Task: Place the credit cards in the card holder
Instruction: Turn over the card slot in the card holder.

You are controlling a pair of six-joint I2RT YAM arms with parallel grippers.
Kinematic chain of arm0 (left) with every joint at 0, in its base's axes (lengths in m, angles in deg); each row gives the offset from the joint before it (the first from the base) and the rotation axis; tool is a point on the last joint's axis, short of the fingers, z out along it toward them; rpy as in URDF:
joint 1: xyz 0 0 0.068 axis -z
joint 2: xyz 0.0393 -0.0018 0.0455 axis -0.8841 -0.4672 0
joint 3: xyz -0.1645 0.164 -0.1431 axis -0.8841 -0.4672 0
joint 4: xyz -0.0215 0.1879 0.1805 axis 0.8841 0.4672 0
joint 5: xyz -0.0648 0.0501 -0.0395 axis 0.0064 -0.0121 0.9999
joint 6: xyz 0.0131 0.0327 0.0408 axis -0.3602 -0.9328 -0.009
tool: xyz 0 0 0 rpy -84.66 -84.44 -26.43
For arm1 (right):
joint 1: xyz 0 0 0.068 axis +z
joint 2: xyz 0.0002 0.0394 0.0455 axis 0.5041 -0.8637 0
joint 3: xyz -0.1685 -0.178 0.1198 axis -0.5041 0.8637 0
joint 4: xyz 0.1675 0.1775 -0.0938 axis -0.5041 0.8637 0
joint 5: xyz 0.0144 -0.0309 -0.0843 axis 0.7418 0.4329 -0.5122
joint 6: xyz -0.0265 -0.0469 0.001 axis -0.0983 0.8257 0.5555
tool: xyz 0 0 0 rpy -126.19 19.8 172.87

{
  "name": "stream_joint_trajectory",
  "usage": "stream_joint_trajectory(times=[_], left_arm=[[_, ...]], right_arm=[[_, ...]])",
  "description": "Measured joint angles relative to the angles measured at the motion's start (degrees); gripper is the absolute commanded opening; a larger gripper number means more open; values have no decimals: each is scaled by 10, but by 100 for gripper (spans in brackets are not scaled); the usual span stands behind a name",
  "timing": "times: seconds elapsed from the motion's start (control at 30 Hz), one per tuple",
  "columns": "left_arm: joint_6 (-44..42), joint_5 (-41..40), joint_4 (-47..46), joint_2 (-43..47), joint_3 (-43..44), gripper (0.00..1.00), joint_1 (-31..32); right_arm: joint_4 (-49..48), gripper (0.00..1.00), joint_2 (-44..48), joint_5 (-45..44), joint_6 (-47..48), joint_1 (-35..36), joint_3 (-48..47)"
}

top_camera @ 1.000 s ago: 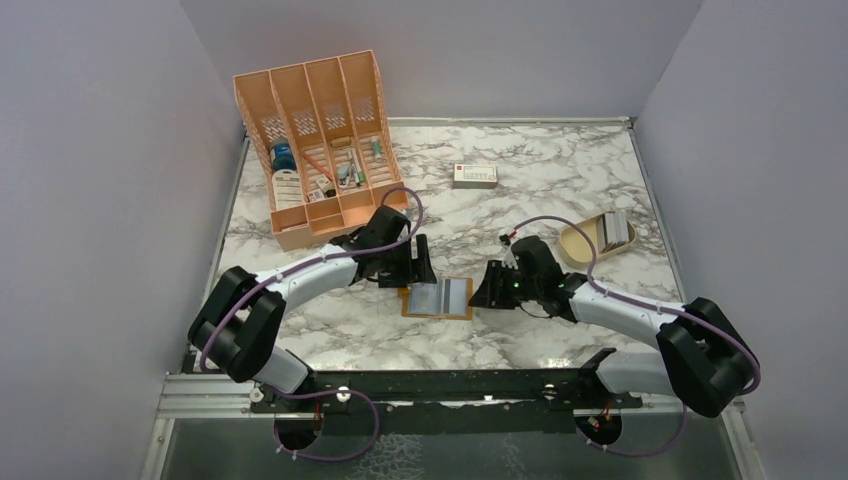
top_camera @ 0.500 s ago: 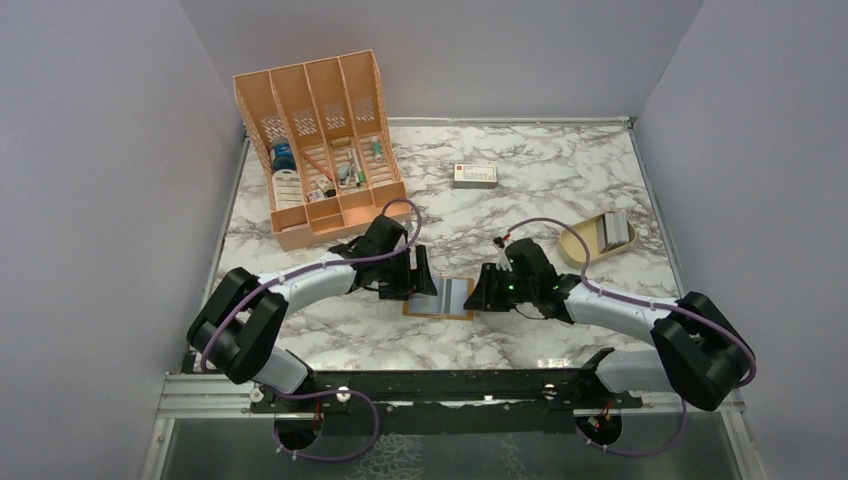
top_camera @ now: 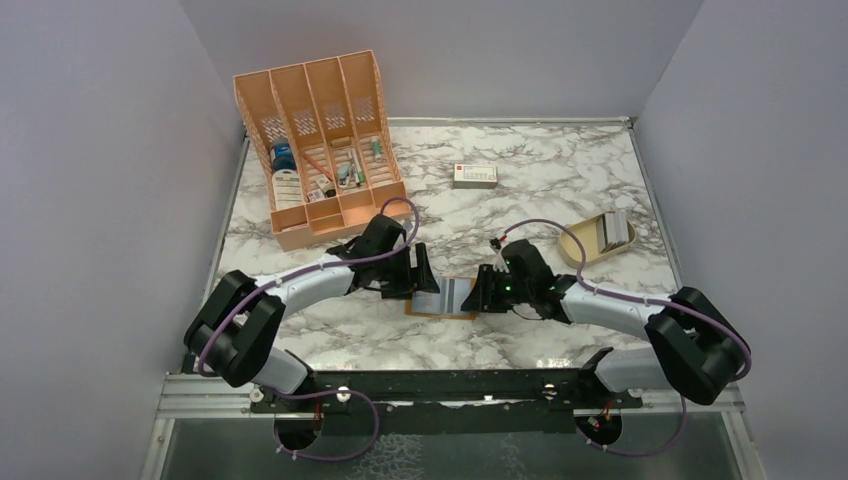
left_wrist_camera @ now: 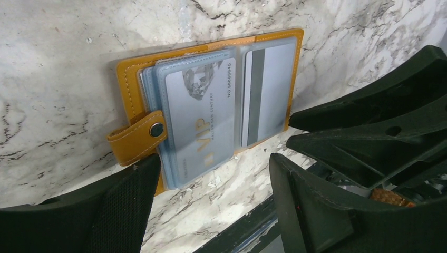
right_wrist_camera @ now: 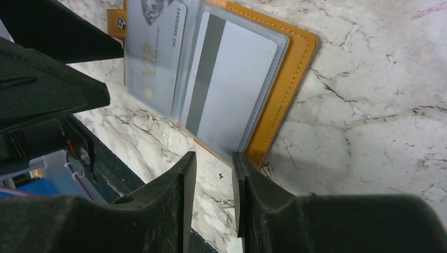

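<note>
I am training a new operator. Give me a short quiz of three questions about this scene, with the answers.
1. True or false: the card holder lies open on the table.
2. Fill in: the card beside the stud bears the word "___".
3. Which gripper stands wider open? A) left gripper B) right gripper C) both alike

Key: 1 true; 2 VIP; 3 A.

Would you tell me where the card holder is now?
In the top view, the card holder lies open on the table, between the left gripper and the right gripper.
</note>
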Motion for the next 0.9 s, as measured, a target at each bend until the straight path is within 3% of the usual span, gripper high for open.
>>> stream_joint_trajectory(times=[0.6,0.9], left_arm=[[9,6,-7,11,-21,78,0],[23,28,-53,10,-40,78,-1]], right_arm=[[-10,31,-14,-2,0,4,0],[-12,31,-17,-2,0,4,-1]])
